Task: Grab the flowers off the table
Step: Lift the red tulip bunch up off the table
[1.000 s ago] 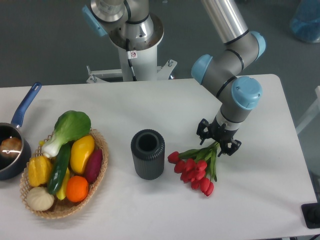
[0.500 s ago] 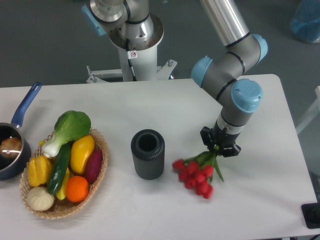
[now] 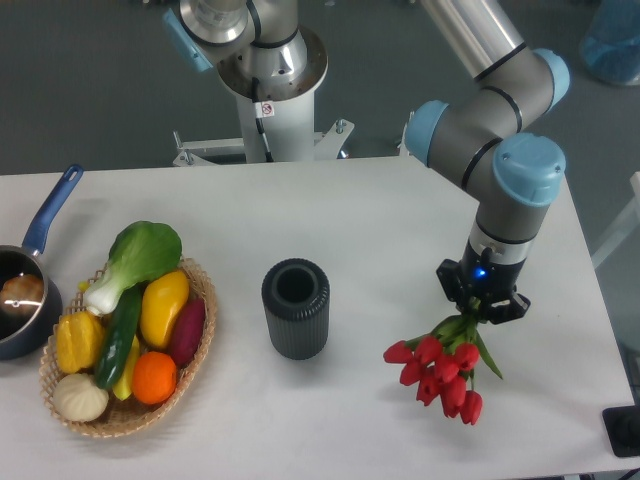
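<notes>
Now the gripper (image 3: 484,309) clamps the flowers (image 3: 440,366) (red closed buds, green stems) by the stems.

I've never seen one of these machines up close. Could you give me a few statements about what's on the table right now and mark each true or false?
1. The fingers grip the tulips by the stems. True.
2. The tulips stand in the vase. False: they hang from the fingers, right of the vase.
3. The basket holds fruit and vegetables. True.
4. The pan is at the table's right edge. False: it is at the left edge.
</notes>
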Available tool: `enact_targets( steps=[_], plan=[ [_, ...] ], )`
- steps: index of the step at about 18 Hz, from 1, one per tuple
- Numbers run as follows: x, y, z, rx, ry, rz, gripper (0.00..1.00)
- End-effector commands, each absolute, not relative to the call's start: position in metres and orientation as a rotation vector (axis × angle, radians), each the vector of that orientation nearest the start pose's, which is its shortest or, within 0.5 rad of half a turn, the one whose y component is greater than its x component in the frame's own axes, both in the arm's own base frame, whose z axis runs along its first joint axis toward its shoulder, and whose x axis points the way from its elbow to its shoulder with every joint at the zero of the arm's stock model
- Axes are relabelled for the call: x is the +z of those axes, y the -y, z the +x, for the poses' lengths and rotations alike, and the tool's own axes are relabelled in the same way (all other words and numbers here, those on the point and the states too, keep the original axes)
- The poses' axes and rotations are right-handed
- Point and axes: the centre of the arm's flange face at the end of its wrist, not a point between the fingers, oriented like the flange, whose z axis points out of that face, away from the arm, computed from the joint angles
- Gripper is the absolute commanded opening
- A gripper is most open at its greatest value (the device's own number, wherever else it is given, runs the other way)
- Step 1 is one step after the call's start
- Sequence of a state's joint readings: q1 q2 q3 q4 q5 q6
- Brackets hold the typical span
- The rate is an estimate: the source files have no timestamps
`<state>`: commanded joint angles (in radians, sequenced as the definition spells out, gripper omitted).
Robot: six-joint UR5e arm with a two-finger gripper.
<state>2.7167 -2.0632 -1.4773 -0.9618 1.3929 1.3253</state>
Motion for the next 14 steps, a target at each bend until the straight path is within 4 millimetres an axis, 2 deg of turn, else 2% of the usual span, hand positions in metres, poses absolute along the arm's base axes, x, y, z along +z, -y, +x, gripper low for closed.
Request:
enact_targets(
  steps=[7,9,14],
  plan=[
    [0.350,-0.416,-0.555,0.225,-0.291,-2.919,0.10],
    [0.361,-0.425,-0.546,0.224,-0.322,-2.954,0.10],
    [0.386,-0.431,-0.538,0.226,-0.335,-2.966,0.09]
  ],
)
